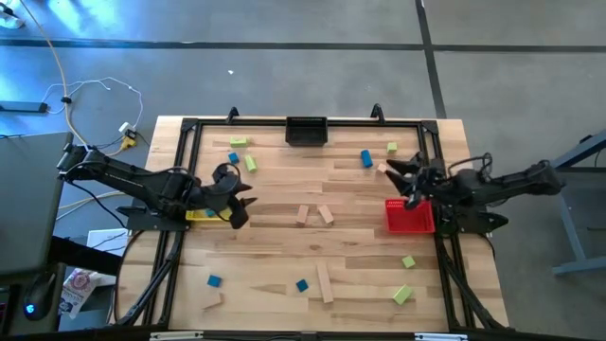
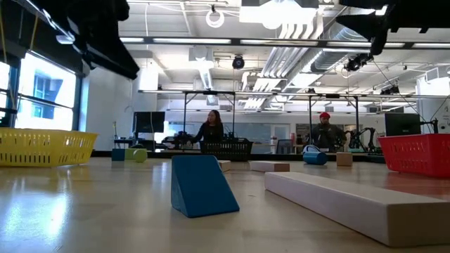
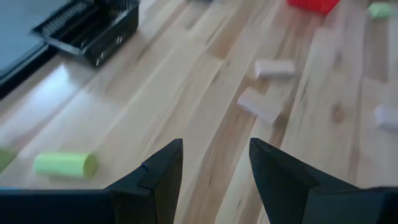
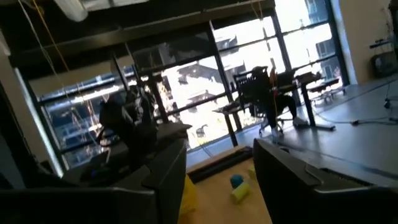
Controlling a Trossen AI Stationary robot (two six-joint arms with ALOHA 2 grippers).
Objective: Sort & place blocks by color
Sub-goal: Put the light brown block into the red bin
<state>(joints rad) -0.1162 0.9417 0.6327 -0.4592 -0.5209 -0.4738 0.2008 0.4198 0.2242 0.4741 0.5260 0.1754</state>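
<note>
Blue, lime green and plain wood blocks lie scattered on the wooden table. Two wood blocks [image 1: 303, 214] [image 1: 325, 214] rest flat at its middle, and a blue block [image 1: 365, 158] and a green one [image 1: 392, 147] lie toward the far right. My left gripper [image 1: 242, 197] is open and empty beside the yellow bin [image 1: 201, 216]. In its wrist view the fingers [image 3: 214, 146] hang over bare wood, with a green block [image 3: 65, 165] to one side. My right gripper [image 1: 396, 171] is open and empty [image 4: 217, 149], raised at the red bin's [image 1: 409, 217] far edge.
A black bin [image 1: 306, 131] stands at the far edge's middle. More blocks lie near the front edge: a blue wedge [image 2: 202, 186], a long wood bar [image 2: 358, 204] and green pieces [image 1: 402, 295]. A dark frame runs round the table. People stand in the room behind [image 2: 211, 130].
</note>
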